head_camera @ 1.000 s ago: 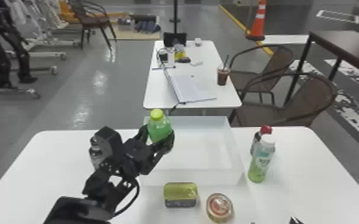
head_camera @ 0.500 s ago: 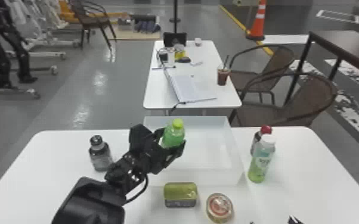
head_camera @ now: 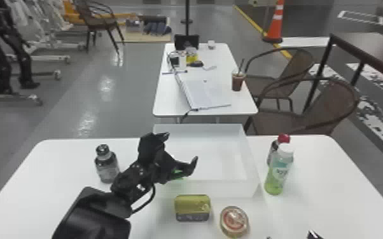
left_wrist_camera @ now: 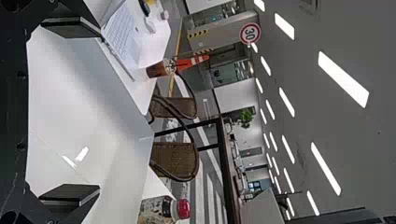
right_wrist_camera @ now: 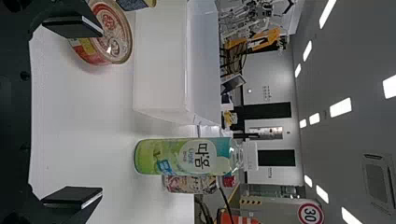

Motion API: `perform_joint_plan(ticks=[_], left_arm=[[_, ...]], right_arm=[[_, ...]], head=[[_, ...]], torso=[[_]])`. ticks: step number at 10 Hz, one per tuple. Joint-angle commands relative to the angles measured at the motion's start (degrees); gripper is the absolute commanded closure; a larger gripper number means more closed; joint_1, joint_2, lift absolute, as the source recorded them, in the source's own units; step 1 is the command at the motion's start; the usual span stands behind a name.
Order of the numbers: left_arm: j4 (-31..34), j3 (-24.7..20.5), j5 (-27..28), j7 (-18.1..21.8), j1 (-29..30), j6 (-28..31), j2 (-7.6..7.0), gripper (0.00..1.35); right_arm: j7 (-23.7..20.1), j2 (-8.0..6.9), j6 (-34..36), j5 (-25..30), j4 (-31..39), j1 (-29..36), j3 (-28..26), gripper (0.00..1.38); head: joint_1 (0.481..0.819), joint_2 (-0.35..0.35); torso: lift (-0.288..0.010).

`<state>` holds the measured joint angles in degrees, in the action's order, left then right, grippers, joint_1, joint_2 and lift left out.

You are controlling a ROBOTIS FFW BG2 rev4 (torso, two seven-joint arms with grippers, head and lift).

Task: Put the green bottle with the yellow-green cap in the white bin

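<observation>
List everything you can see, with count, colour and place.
Bin: one, white, near table
Green bottle: one, green, in bin, mostly hidden by left gripper
Dark bottle: one, black, left of bin
White-capped bottle: one, green, right of bin
Red-capped bottle: one, dark, behind white-capped bottle
Tin: one, yellow-green, before bin
Can: one, red and gold, right of tin
Near table: one, white, foreground
Far table: one, white, beyond
Cup: one, brown, far table
Chairs: three, brown, two right of far table, one back left
Cone: one, orange-white, back right
Dark table: one, brown, right
Left gripper: one, black, over bin, open
Right gripper: one, black, front right, open
</observation>
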<state>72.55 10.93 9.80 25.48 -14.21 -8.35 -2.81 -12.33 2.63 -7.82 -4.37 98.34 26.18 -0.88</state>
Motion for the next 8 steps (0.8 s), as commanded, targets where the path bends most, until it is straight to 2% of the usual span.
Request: perform_joint_plan(ticks=[1, 3, 4, 5, 6, 8], left_arm=[[3.6, -2.1, -1.0, 0.0, 2.7, 0.4, 0.09, 0.12], [10.2, -5.0, -1.6, 0.0, 8.0, 0.8, 0.52, 0.12], [13.0, -6.7, -2.1, 0.0, 10.8, 0.7, 1.14, 0.12], [15.4, -8.8, -2.2, 0.0, 14.1, 0.5, 2.46, 0.12], [17.5, -11.0, -2.9, 0.0, 17.2, 0.1, 2.96, 0.12], [22.0, -16.2, -5.0, -0.1, 23.8, -0.3, 2.96, 0.12]], right_arm=[[-0.1, 0.1, 0.0, 0.0, 0.0, 0.0, 0.0, 0.1], [0.0, 0.19, 0.0, -0.1, 0.0, 0.1, 0.0, 0.1], [0.0, 0.19, 0.0, -0.1, 0.0, 0.1, 0.0, 0.1], [-0.1, 0.19, 0.0, -0.1, 0.0, 0.2, 0.0, 0.1], [0.0, 0.19, 0.0, -0.1, 0.1, 0.3, 0.0, 0.1], [0.0, 0.27, 0.0, 0.0, 0.3, 0.5, 0.0, 0.1]], head=[[0.549, 0.0], [0.549, 0.0], [0.549, 0.0], [0.549, 0.0], [0.549, 0.0], [0.549, 0.0]], torso=[[-0.1], [-0.1], [-0.1], [-0.1], [-0.1], [-0.1]])
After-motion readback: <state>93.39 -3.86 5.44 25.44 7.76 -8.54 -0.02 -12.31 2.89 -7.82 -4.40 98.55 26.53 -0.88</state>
